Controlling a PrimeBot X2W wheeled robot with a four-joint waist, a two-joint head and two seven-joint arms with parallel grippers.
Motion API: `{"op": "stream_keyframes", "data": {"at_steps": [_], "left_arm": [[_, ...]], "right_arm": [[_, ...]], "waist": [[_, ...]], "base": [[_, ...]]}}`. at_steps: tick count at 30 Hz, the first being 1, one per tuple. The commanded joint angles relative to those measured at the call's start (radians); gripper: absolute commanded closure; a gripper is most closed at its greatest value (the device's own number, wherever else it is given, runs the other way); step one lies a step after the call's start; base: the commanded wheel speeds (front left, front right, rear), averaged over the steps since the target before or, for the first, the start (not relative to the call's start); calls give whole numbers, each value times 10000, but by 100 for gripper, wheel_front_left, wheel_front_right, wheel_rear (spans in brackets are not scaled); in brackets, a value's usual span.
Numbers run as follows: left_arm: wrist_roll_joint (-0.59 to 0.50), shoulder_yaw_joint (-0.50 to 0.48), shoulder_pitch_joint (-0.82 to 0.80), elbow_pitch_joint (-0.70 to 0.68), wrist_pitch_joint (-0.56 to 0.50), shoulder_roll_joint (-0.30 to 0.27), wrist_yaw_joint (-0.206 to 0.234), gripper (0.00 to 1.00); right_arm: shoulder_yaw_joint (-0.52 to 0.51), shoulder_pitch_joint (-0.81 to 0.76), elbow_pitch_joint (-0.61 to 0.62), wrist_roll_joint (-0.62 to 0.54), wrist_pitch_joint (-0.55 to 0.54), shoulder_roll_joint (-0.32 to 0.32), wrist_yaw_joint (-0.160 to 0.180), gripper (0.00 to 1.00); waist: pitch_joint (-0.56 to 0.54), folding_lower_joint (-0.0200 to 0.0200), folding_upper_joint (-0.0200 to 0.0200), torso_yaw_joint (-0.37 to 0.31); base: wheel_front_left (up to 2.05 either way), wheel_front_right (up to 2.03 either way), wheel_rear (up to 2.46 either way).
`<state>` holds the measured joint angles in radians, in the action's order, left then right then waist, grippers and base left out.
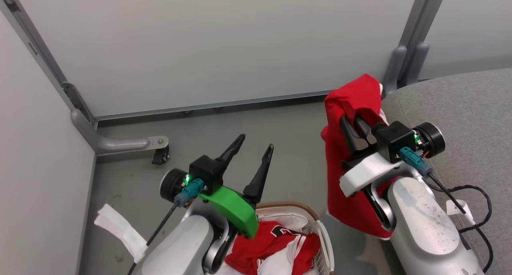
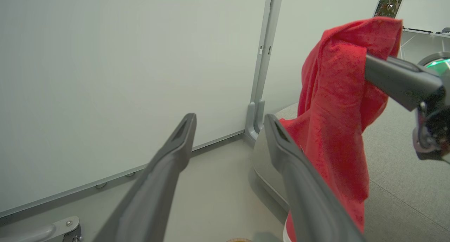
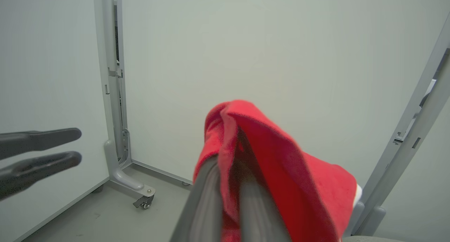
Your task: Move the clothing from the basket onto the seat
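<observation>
**Basket.** Nearest to us, at 6 o'clock in the head view, stands the basket (image 1: 289, 205), its brown rim curving under the left forearm. In it lies more clothing (image 1: 280, 245), red with white stripes and part of a black print, on a white liner (image 1: 285, 219). We judge the task part done at most, since this pile is not yet lifted.

**Left arm.** Just above the basket, near the centre, the left pincer (image 1: 257, 142) points toward 1 o'clock. Its fingers are spread wide with nothing between them. We take it to be free for the next reach into the basket.

**Right arm.** At 3 o'clock the right pincer (image 1: 352, 123) has its fingers pressed together on a red garment (image 1: 340, 215). The garment drapes over the fingertips and hangs down past the wrist, clear of the basket. Held this high, the cloth can in our judgement pass over the cushion's edge without dragging.

**Seat.** The seat (image 1: 460, 115) lies from 2 to 4 o'clock, just beside the held garment. We cannot tell whether cloth and cushion touch. The hanging hem might catch on the cushion's corner, and the right arm's black cable (image 1: 478, 195), resting on the cushion, could snag.

**Surroundings.** Farthest, from 9 to 1 o'clock, grey partition panels (image 1: 208, 47) close off the floor. A castor foot (image 1: 160, 154) at 9 o'clock stands well apart from the work.
</observation>
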<state>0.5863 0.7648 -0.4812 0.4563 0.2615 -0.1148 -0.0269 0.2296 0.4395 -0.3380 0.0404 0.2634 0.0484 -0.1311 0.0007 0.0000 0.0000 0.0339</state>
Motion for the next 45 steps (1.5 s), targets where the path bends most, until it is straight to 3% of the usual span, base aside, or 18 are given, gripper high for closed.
{"op": "stream_keyframes", "data": {"at_steps": [1, 16, 26, 34, 45], "left_arm": [[-203, -148, 394, -10, 43, 47, -115, 0], [-1384, -1155, 1941, -231, 29, 568, -702, 0], [-2211, -1601, 2142, -781, 27, 637, -631, 0], [-2290, -1402, 2041, -1061, 27, 628, -580, 0], [-2264, -890, 1851, -997, 26, 621, -730, 0]], "right_arm": [[-68, -197, 66, -77, 21, 37, 6, 100], [-293, -178, 247, -72, 21, 43, 6, 100], [-450, -94, 567, -531, 21, 34, 8, 100], [-1268, -214, 750, -1053, 21, 29, 10, 100], [-1793, -393, 1054, -882, 21, 26, 10, 100]], "waist": [[7, 0, 0, -14], [54, 0, 0, -457], [495, 0, 0, -2325], [949, 0, 0, -3817], [1353, 0, 0, -4795]], "base": [[0, 0, 0], [0, 0, 0], [0, 0, 0], [0, 0, 0], [0, 0, 0]]}}
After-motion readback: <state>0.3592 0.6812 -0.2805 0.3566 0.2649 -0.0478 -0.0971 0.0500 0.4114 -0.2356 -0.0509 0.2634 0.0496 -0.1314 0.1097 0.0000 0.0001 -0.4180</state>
